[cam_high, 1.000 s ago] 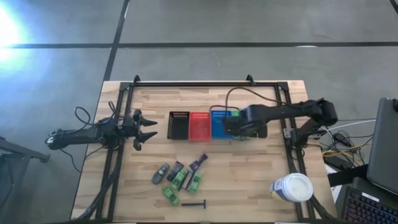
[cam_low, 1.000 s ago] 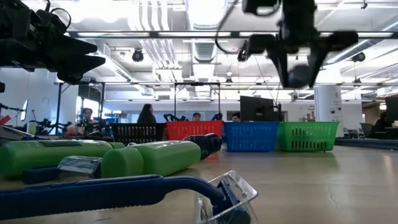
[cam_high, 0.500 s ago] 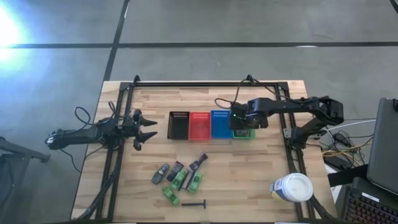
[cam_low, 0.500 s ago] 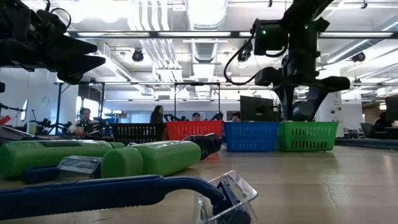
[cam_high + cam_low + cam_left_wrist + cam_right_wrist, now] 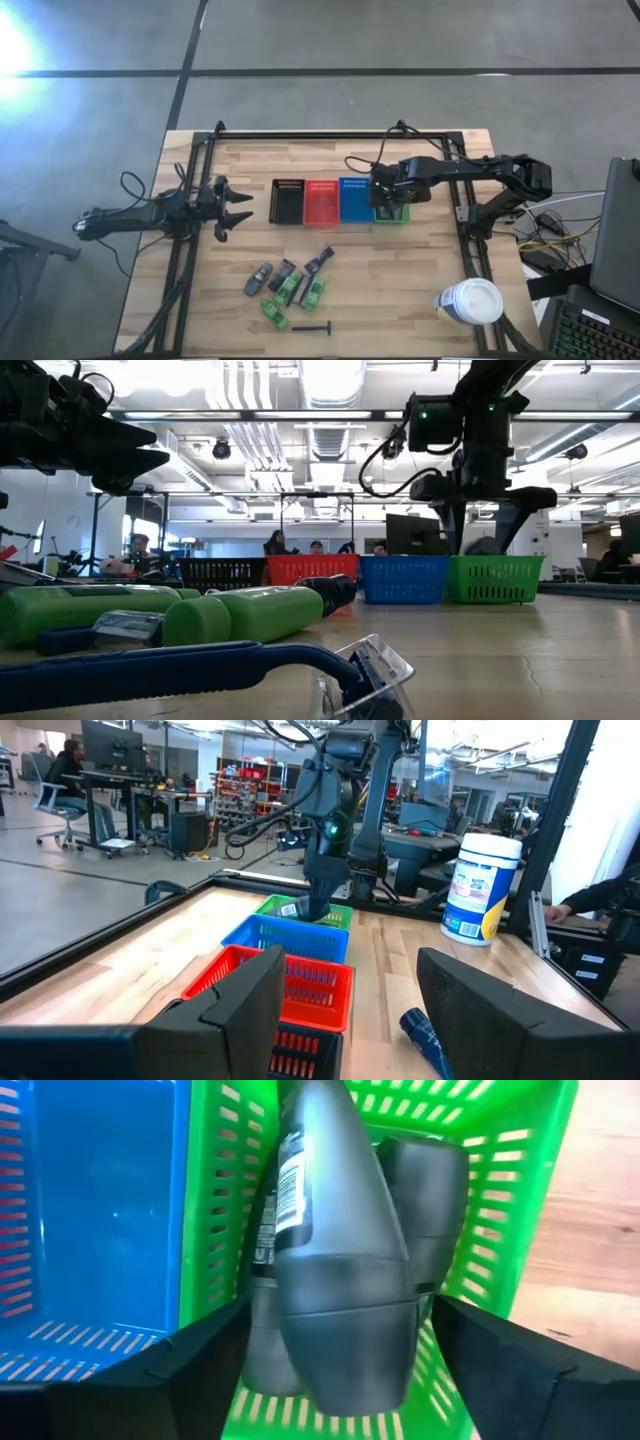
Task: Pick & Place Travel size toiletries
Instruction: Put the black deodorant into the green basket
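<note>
Toiletries, smooth grey oblong tubes (image 5: 340,1270), are lying in the slotted green mesh basket (image 5: 500,1200), the top one's upper end cut off; right gripper (image 5: 340,1380) fingers are spreading apart above, released. Left gripper (image 5: 240,208) fingers are standing parted, empty, above the wooden surface (image 5: 400,280).

Grey tubes (image 5: 330,1270) lie piled in the green basket (image 5: 500,1190); green packets (image 5: 290,290), dark pieces and a thin razor (image 5: 312,327) sit scattered on the table's near side.

Grey concrete floor (image 5: 350,35), bright ceiling lights (image 5: 330,378), desks with seated people (image 5: 137,550) behind.
</note>
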